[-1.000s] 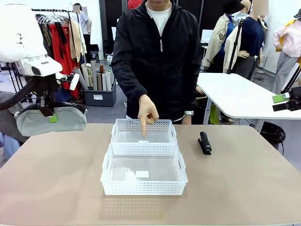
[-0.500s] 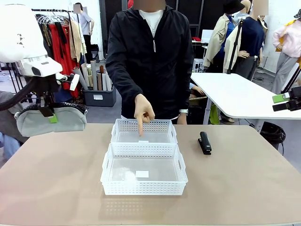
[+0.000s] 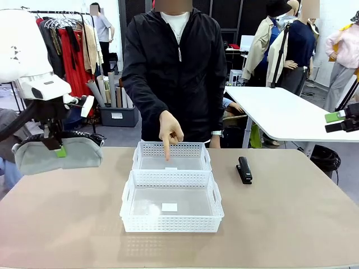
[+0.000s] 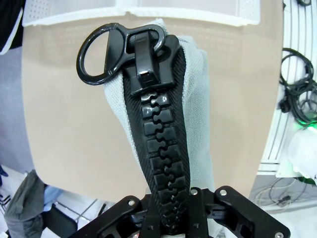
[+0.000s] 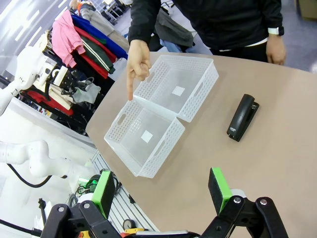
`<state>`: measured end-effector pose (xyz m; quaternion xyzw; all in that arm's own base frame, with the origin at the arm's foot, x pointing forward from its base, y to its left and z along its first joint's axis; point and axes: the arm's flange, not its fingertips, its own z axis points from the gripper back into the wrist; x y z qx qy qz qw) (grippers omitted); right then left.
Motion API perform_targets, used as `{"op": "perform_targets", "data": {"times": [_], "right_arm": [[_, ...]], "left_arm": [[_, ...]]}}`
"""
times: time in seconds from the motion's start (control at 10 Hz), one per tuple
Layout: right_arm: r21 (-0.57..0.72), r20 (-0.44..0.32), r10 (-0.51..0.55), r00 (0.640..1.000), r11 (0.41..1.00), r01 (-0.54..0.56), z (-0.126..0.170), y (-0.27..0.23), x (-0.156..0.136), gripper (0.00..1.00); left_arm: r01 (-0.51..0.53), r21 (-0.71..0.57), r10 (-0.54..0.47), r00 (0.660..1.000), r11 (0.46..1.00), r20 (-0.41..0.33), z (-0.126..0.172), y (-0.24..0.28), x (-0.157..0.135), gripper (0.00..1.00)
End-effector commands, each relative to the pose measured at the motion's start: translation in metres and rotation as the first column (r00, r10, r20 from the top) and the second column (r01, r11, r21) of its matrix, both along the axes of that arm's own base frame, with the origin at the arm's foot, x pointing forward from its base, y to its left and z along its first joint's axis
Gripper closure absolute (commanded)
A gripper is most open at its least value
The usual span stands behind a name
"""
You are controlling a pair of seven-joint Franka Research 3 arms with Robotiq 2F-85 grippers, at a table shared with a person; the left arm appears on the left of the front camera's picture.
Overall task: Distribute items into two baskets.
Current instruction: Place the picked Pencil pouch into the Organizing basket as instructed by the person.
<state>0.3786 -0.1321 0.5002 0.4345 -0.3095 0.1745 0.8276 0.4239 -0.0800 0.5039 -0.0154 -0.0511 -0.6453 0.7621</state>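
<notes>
Grey bag (image 3: 78, 156) hangs pinched at its zipper in our left gripper (image 3: 56, 147), over the table's (image 3: 291, 213) left side. Our right gripper (image 5: 161, 188) is spread wide with nothing between the fingers. We see the stapler (image 3: 243, 169) lying right of the far basket (image 3: 171, 147), which touches the near basket (image 3: 168, 224). Person's hand (image 3: 170, 131) points down into the far basket.

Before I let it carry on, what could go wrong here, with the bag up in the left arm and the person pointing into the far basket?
The grey bag hangs limp from the left gripper, its jaws shut just on the zipper edge, so it may slip or swing. The person's hand points down into the far basket; a drop there might hit the finger.
</notes>
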Motion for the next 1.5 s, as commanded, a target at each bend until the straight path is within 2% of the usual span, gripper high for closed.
{"op": "perform_targets", "data": {"times": [0.0,0.4,0.6,0.8,1.0,1.3,1.4], "right_arm": [[0.012,0.003,-0.001,1.000,1.000,0.001,0.002,0.002,-0.001,0.00],[0.012,0.003,-0.001,1.000,1.000,0.001,0.002,0.002,-0.001,0.00],[0.012,0.003,-0.001,1.000,1.000,0.001,0.002,0.002,-0.001,0.00],[0.012,0.003,-0.001,1.000,1.000,0.001,0.002,0.002,-0.001,0.00],[0.012,0.003,-0.001,1.000,1.000,0.001,0.002,0.002,-0.001,0.00],[0.012,0.003,-0.001,1.000,1.000,0.001,0.002,0.002,-0.001,0.00],[0.012,0.003,-0.001,1.000,1.000,0.001,0.002,0.002,-0.001,0.00]], "left_arm": [[0.029,-0.026,-0.029,1.000,0.999,0.007,-0.004,-0.006,-0.029,1.00],[0.099,-0.061,-0.099,0.995,0.993,0.005,-0.010,-0.026,-0.060,1.00],[0.088,-0.047,-0.089,0.996,0.995,-0.021,-0.011,-0.033,-0.070,1.00],[0.032,-0.103,-0.038,0.998,0.994,-0.057,-0.008,-0.037,-0.075,1.00],[0.024,-0.134,-0.034,0.997,0.991,-0.075,-0.008,-0.045,-0.081,1.00],[0.008,-0.102,-0.014,0.998,0.995,-0.053,-0.005,-0.082,-0.094,1.00],[0.008,-0.063,-0.011,0.999,0.998,-0.044,-0.008,-0.096,-0.089,1.00]]}}
